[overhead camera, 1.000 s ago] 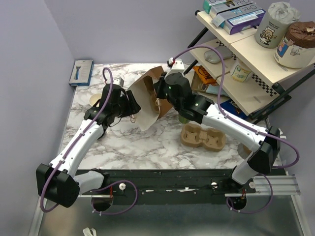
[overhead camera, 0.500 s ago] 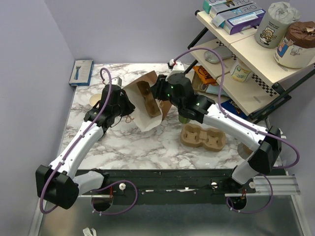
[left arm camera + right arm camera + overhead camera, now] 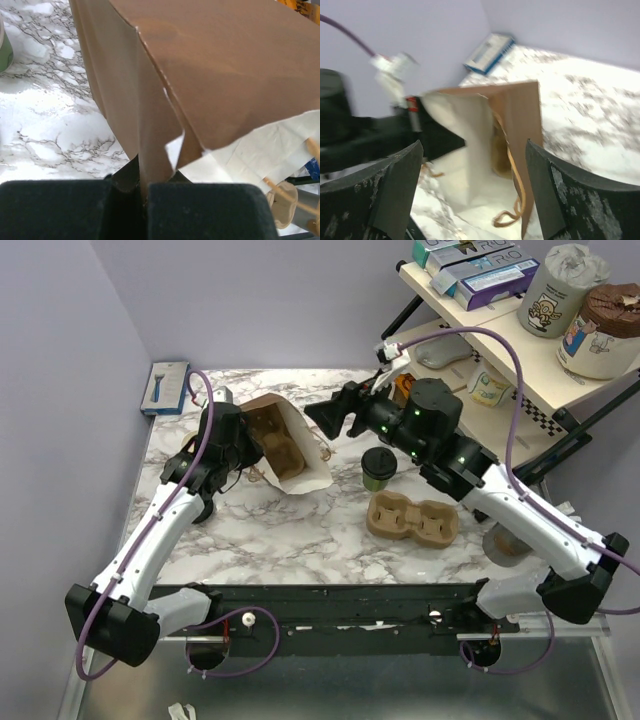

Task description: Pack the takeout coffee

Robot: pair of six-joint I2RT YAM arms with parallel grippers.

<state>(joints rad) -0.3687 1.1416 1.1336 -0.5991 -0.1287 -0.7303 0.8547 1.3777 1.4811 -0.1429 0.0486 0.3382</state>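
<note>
The brown paper bag (image 3: 308, 468) was held tilted over the desk (image 3: 290, 530), with one folded edge pinched in the fully closed left end effector (image 3: 145, 192). Its mouth was turned toward the right end effector (image 3: 322, 418), whose fingers were spread wide and empty just off the rim. The takeout coffee (image 3: 379, 468) was seen upright on open marble between the bag and a pulp tray (image 3: 412, 520), clear of both arms.

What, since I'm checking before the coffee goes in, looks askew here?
The brown paper bag leans tilted rather than upright, its wall pinched in the left fingers, with a pulp tray inside. The lidded coffee stands outside it.
</note>
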